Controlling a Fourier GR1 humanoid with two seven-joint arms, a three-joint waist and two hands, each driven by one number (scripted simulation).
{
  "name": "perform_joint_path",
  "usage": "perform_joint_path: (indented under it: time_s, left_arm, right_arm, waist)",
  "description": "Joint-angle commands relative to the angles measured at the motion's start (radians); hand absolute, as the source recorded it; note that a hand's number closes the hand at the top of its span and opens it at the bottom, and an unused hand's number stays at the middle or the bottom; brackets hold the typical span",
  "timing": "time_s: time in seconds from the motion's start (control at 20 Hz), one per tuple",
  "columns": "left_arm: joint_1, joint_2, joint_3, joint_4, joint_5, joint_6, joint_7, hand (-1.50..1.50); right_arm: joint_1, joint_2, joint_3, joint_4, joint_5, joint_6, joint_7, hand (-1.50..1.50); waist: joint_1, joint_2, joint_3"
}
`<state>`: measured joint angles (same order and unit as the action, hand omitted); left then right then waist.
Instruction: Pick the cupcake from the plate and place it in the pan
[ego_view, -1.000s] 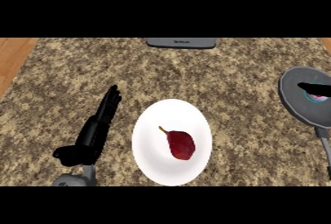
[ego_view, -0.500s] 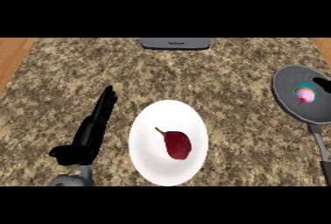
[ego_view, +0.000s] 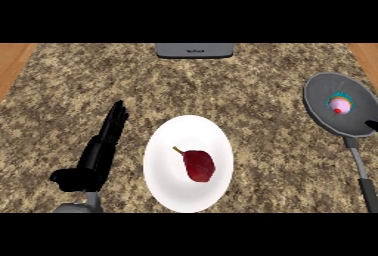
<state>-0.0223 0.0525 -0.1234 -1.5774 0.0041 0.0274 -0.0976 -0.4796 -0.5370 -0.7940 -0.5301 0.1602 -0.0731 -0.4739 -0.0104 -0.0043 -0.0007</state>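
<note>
The cupcake (ego_view: 339, 105), pink-topped with a red dot, sits inside the grey pan (ego_view: 325, 117) at the right side of the tabletop (ego_view: 244, 90), a little above the pan's middle and clear of the rim, so the placing looks done. The white plate (ego_view: 168, 145) in the middle carries no cupcake; only a dark red fruit (ego_view: 199, 166) with a short stem lies on it. The left robot hand (ego_view: 102, 150) rests just left of the plate with its fingers straight and pressed together, pointing away from the robot, holding nothing and not touching the plate. Of the right robot hand (ego_view: 371, 122) perhaps only a dark sliver shows at the right edge, over the pan's lower rim near where the pan handle (ego_view: 359, 165) starts; too little is visible to tell its state, or whether it is the hand at all. Judging from this, what may remain is drawing that arm clear of the pan. A grey appliance (ego_view: 194, 50) sits at the far edge, well apart from everything.
</note>
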Motion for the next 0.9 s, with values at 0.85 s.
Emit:
perform_joint_path:
  time_s: [0.85]
  left_arm:
    - [-0.023,-0.007,0.042,0.039,0.000,-0.040,-0.006,0.00]
  right_arm:
    - [0.490,0.231,0.193,-0.758,-0.104,-0.001,0.223,-1.50]
  waist:
    - [0.007,0.004,0.000]
